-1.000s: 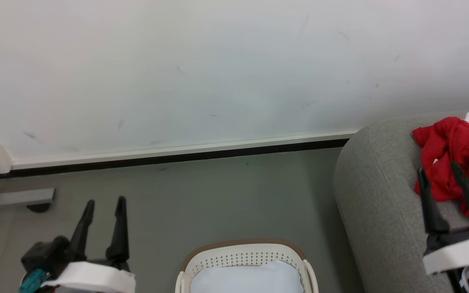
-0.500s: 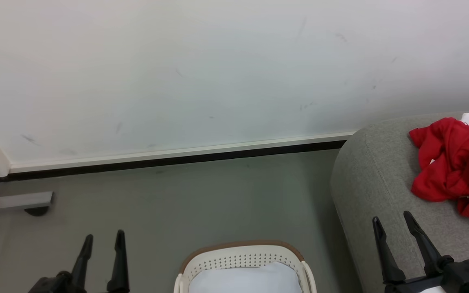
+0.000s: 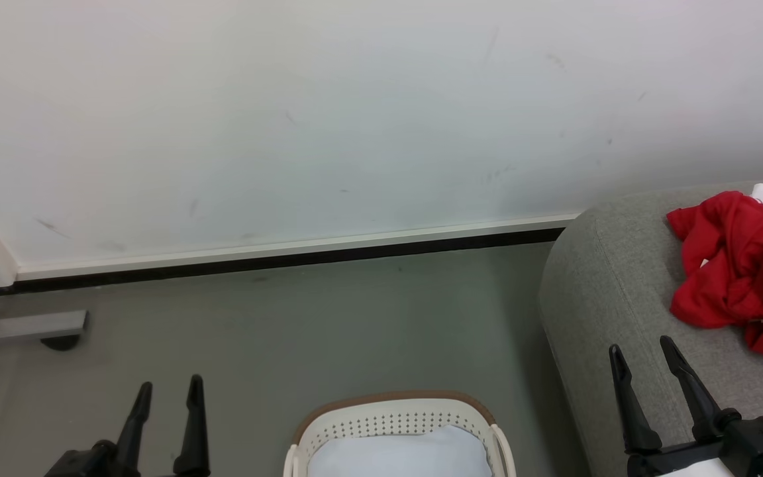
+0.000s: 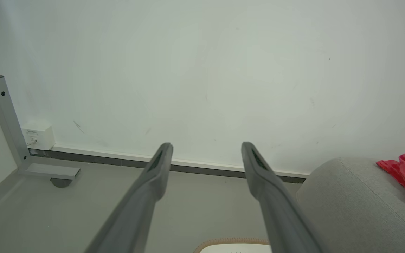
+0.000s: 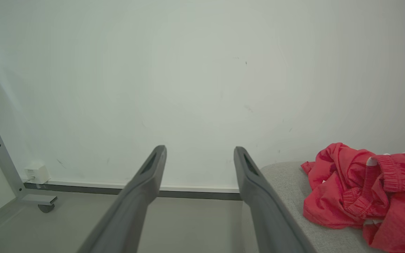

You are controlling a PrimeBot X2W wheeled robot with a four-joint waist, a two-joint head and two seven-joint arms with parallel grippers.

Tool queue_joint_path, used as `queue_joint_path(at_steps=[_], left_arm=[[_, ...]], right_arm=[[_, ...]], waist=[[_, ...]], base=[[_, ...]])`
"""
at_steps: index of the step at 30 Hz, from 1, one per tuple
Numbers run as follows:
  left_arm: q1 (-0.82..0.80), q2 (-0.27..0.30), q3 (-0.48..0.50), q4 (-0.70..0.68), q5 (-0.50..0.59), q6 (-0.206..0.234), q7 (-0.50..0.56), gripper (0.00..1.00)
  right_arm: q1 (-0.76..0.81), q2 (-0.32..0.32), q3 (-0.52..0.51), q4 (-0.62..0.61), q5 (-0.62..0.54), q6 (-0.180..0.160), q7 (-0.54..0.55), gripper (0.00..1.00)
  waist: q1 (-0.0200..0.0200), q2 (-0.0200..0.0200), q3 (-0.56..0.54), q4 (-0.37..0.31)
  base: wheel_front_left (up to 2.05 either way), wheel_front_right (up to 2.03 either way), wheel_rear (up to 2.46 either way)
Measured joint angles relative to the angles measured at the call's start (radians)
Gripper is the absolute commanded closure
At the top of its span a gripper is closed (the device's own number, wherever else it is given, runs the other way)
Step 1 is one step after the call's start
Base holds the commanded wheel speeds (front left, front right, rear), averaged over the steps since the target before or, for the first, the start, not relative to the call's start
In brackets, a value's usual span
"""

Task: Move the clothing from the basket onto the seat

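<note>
Red clothes [image 3: 732, 278] are lying bunched on top of the sofa [image 3: 613, 291], a little in from its rounded left end, with nothing gripping them, so I'm reading them as already dropped off. The right claw [image 3: 640, 344] is hovering over the sofa's near side, just short of the clothes, fingers spread apart and carrying nothing. It's probably sitting back so the fabric isn't snagging. The left claw [image 3: 170, 381] is hanging well left of the sofa above the floor [image 3: 289, 318], fingers also spread and holding nothing. It looks parked out of the way. The basket [image 3: 391, 401] is sitting on the floor just left of the sofa's end, between the two claws, handy for either one. Only its far rim and a pale white cloth [image 3: 401, 454] inside are showing. No red is showing there, but the rest is being cut off, so I can't tell if more is waiting. The sofa's end is curving down toward the floor, and the clothes aren't hanging over that edge, so slipping looks unlikely. Their right part is running out of frame. Bare floor is stretching left of the sofa as far as a metal leg [image 3: 37, 324], giving the arms swing room. The wall [image 3: 355, 119] is closing off the space behind the sofa.
</note>
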Motion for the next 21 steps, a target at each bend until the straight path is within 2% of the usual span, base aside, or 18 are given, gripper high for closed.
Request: queue_joint_path(at_steps=[21], left_arm=[[-0.009, -0.001, 0.002, 0.018, 0.000, -0.009, 0.000, 0.00]], right_arm=[[-0.005, 0.004, -0.005, 0.013, 0.003, 0.000, 0.000, 0.00]], waist=[[0.0000, 0.0000, 0.000, -0.006]], base=[[0.00, 0.00, 0.00]])
